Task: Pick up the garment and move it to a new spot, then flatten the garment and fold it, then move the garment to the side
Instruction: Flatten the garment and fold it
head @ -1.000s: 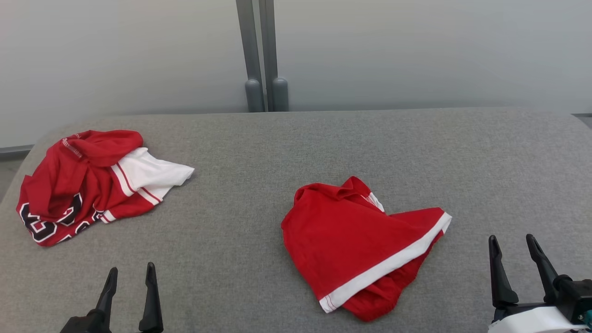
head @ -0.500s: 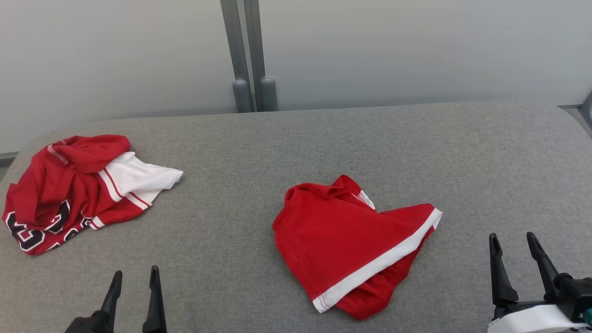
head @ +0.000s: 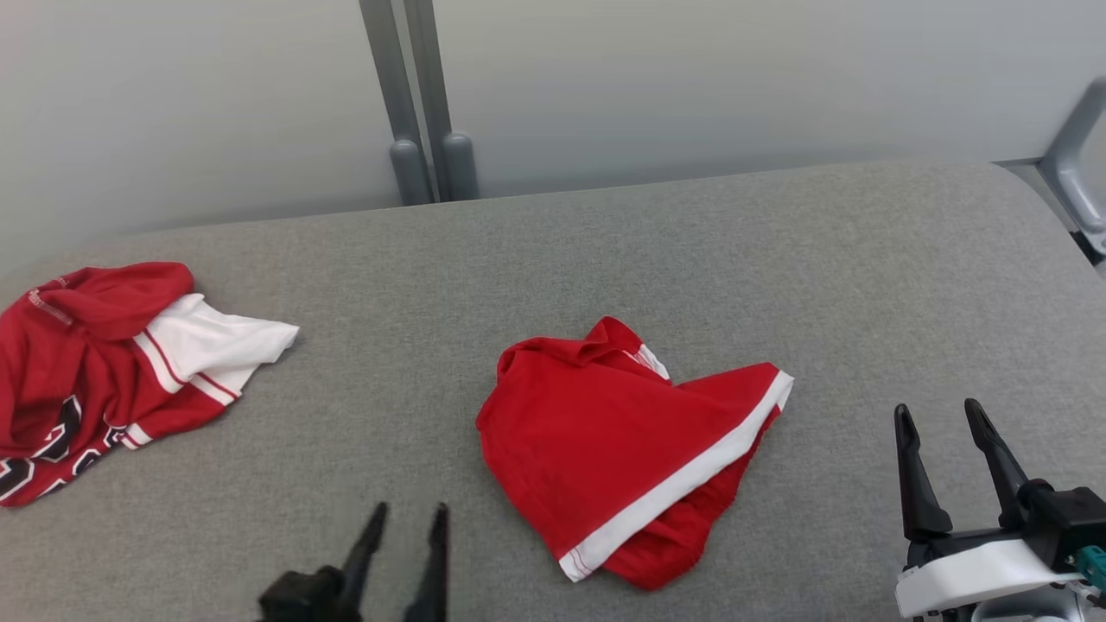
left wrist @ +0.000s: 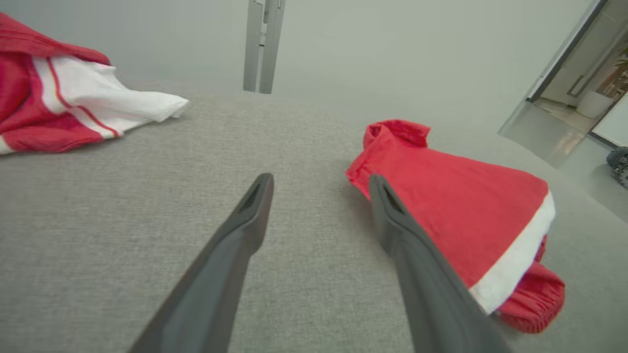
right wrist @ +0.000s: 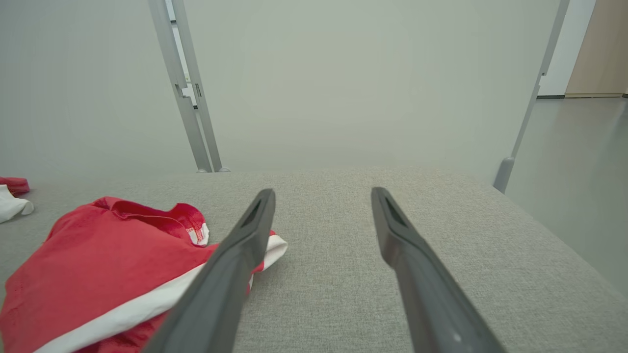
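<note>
A crumpled red garment [head: 605,441] with a white band lies in the middle of the grey padded table [head: 605,250]. It also appears in the left wrist view [left wrist: 451,196] and the right wrist view [right wrist: 98,255]. My left gripper [head: 410,514] is open, low over the table just left of the garment's near-left edge. In its own view the left gripper [left wrist: 320,179] has its right finger overlapping the garment's edge, with nothing between the fingers. My right gripper [head: 937,410] is open and empty to the garment's right, as the right wrist view [right wrist: 322,192] also shows.
A second garment [head: 104,363], red and white with dark numerals, lies bunched at the table's far left [left wrist: 73,108]. A grey double post [head: 415,95] stands behind the table against a pale wall. A grey frame [head: 1071,173] is at the right corner.
The head camera has swung, shifting the whole scene leftward. My left gripper has moved right, closer to the middle garment. Both grippers stay open.
</note>
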Tool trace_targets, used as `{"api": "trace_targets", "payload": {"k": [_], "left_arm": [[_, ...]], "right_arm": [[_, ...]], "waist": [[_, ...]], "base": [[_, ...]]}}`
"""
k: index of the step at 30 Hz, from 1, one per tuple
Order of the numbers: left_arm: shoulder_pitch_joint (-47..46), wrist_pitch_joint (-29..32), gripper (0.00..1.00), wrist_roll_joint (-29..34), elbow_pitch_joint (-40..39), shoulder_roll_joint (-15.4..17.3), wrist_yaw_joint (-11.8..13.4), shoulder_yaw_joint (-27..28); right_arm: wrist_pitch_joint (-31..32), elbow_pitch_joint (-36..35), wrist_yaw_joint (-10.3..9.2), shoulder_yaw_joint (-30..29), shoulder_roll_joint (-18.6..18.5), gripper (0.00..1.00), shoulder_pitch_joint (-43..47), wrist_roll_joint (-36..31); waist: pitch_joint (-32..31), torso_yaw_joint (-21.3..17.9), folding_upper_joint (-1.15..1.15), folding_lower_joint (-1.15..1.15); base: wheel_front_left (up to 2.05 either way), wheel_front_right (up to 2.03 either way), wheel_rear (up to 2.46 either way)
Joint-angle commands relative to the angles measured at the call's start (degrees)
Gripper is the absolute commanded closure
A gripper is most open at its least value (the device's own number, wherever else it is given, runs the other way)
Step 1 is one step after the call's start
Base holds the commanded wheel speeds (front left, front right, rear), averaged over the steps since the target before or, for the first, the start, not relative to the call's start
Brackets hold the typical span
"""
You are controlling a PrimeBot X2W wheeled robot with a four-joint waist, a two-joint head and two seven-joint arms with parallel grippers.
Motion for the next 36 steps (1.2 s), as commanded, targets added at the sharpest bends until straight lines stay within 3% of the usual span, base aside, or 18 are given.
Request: {"api": "trace_targets", "payload": {"k": [1, 5, 10, 14, 17, 21, 22, 24, 31, 36], "left_arm": [[-2.06, 1.00, 0.00, -2.11, 1.22, 1.34, -0.14, -4.14], [-5.14, 5.60, 0.00, -8.62, 6.05, 3.17, -0.14, -14.72], [-8.43, 9.43, 0.00, -17.25, 10.09, 4.29, -0.15, -22.46], [-10.04, 8.94, 0.00, -21.55, 11.90, 5.51, -0.14, -25.01], [-11.42, 7.20, 0.00, -21.46, 13.74, 7.23, -0.03, -25.93], [-12.71, 6.15, 0.00, -24.39, 15.22, 7.11, -0.03, -27.61], [-13.18, 6.40, 0.30, -24.90, 15.43, 7.28, -0.03, -28.52], [-13.78, 6.77, 1.00, -25.53, 16.11, 7.83, -0.03, -30.37], [-15.30, 6.29, 1.00, -29.33, 15.55, 10.97, -0.03, -33.28], [-12.97, 7.36, 1.00, -35.24, 7.13, 15.85, -0.04, -32.44]], "right_arm": [[-0.20, -0.24, 0.00, 0.07, -0.21, 0.00, -0.87, 0.12], [-0.19, -0.52, 0.00, 0.52, -0.54, 0.00, -1.74, 0.31], [-0.19, -0.72, 0.00, 0.17, -0.74, 0.00, -2.59, 0.54], [-0.19, -0.92, 0.00, -0.63, -0.80, 0.00, -2.19, 0.49], [-0.20, -0.98, 0.00, -0.64, -0.68, 0.00, -2.30, 0.41], [-0.19, -0.88, 0.00, -0.32, -0.48, 0.00, -2.93, 0.40], [-0.19, -0.86, 0.00, -0.22, -0.45, 0.00, -3.05, 0.39], [-0.20, -0.91, 0.00, -0.21, -0.37, 0.00, -3.24, 0.41], [-0.20, -0.87, 0.00, -1.63, -0.24, 0.00, -2.36, 0.45], [-0.20, -0.75, 0.00, -2.46, 0.35, 0.00, -1.30, 0.19]], "waist": [[1.63, -1.79, 0.00, 0.00], [3.46, -3.67, 0.00, 0.00], [5.31, -6.37, 0.00, 0.00], [5.80, -7.28, 0.00, 0.00], [6.08, -7.68, 0.00, 0.00], [6.33, -8.20, 0.00, 0.00], [6.43, -8.32, 0.00, 0.00], [6.63, -8.39, 0.00, 0.00], [6.62, -7.28, 0.00, 0.00], [6.10, -5.04, 0.00, 0.00]], "base": [[0.00, 0.00, 0.00], [0.00, 0.00, 0.00], [0.00, 0.00, 0.00], [0.00, 0.00, 0.00], [0.00, 0.00, 0.00], [0.00, 0.00, 0.00], [0.00, 0.00, 0.00], [0.00, 0.00, 0.00], [0.00, 0.00, 0.00], [0.00, 0.00, 0.00]]}}
